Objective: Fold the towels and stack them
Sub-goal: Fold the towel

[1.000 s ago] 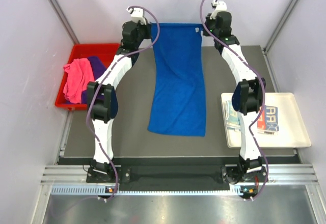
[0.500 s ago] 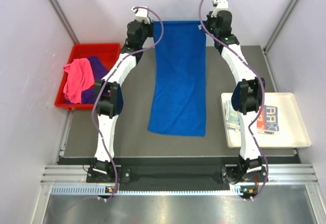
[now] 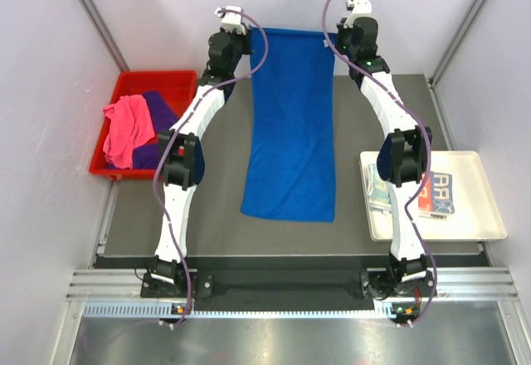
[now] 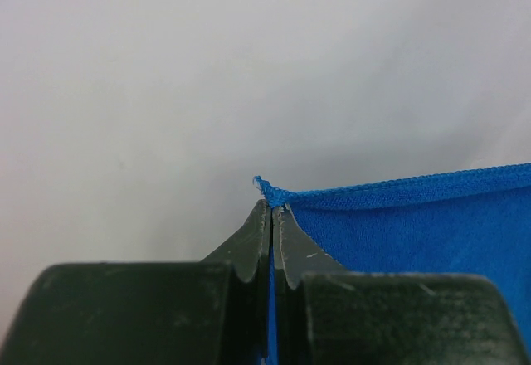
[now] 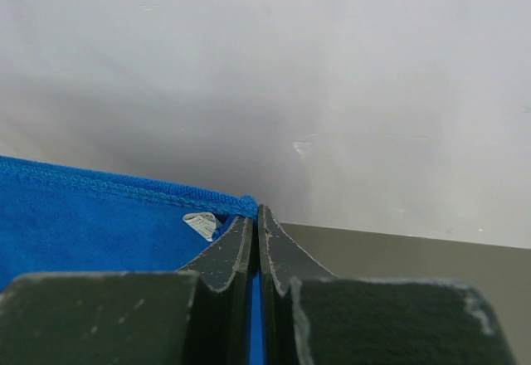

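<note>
At the far edge of the table, we have both arms stretched right out to the back wall. The left gripper is clamped tight on the far-left corner of the royal blue towel, and the right gripper is pinched just as tight on the far-right corner. Both wrist views confirm it, with the jaws pressed together and blue hem caught between them. A small white care tag sits just beside the right pinch.

The towel runs lengthwise from the grippers back toward the arm bases. Its far edge is held up between the two grippers, and its near edge lies flat on the table, well short of the front rail. That long axis is what matters now. As we read it, the fold has to carry the held edge straight down that line to meet the near edge, with both arms travelling together. Neither arm is nearer; each owns its own corner.

We count five towels. One is the royal blue one in hand. The pink towel and the purple towel lie crumpled in the one red bin on the left. Two more lie folded on the one white tray on the right, the light blue patterned towel and the cream lettered towel. So by our judgement two are done and three are left.
</note>
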